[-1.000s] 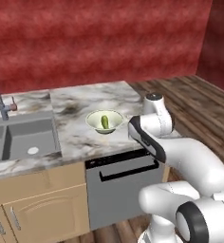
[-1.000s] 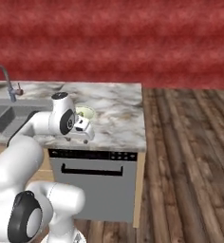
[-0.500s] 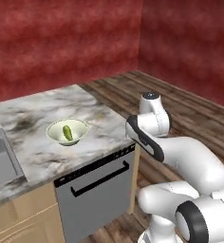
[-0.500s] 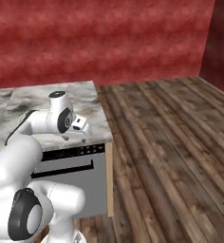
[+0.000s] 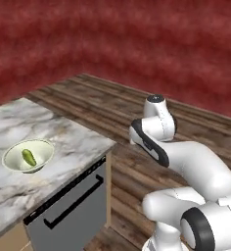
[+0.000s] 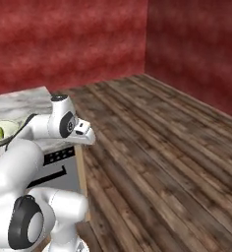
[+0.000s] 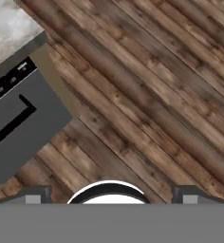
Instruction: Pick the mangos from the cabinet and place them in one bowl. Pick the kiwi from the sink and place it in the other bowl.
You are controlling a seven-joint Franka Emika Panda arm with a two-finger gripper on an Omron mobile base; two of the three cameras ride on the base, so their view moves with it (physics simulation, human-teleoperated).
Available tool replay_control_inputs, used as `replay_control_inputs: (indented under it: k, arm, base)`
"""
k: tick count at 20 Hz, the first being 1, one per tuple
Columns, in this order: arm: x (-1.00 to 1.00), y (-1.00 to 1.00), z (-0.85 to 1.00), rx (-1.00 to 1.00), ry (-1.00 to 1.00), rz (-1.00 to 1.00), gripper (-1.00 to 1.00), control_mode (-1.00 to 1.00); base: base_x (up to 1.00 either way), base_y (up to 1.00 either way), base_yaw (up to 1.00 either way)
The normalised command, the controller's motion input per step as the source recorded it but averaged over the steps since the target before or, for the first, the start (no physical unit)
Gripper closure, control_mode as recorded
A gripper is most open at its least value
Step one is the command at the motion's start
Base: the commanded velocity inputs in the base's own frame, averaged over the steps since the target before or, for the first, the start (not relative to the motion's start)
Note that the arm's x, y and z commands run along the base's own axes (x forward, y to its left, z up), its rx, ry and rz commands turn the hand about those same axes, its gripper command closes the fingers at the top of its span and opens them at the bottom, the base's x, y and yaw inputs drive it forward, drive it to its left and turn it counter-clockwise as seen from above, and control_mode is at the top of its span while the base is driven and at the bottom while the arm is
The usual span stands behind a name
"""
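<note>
Marbled bench (image 5: 63, 142): cream bowl (image 5: 28, 156) holding one green mango (image 5: 28, 157). Fruit judged light, smooth, slippery; best gripped across its middle. End effector (image 7: 109, 194) held apart, empty, over wooden floor (image 7: 147, 95).

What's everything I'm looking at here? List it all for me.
bowl: one, pale cream, on the counter.
green fruit: one, oval, inside the bowl.
counter: one, grey-white marble, left side of the left base view.
dishwasher: one, grey with a dark handle, under the counter's end.
floor: dark brown wood planks, right of the counter.
wall: red, behind everything.
arm: one, white with dark joints, over the floor.
gripper: one, open, empty, pointing down at the floor.
</note>
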Motion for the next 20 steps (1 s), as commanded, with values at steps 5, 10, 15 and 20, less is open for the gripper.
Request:
replay_control_inputs:
  k: [5, 10, 15, 20]
  arm:
    - [0.00, 0.00, 0.00, 0.00, 0.00, 0.00, -1.00, 1.00]
    - [0.00, 0.00, 0.00, 0.00, 0.00, 0.00, -1.00, 1.00]
    - [0.00, 0.00, 0.00, 0.00, 0.00, 0.00, -1.00, 1.00]
    - [0.00, 0.00, 0.00, 0.00, 0.00, 0.00, -1.00, 1.00]
  base:
    - [0.00, 0.00, -0.50]
    - [0.00, 0.00, -0.49]
    - [0.00, 0.00, -0.48]
    - [0.00, 0.00, -0.49]
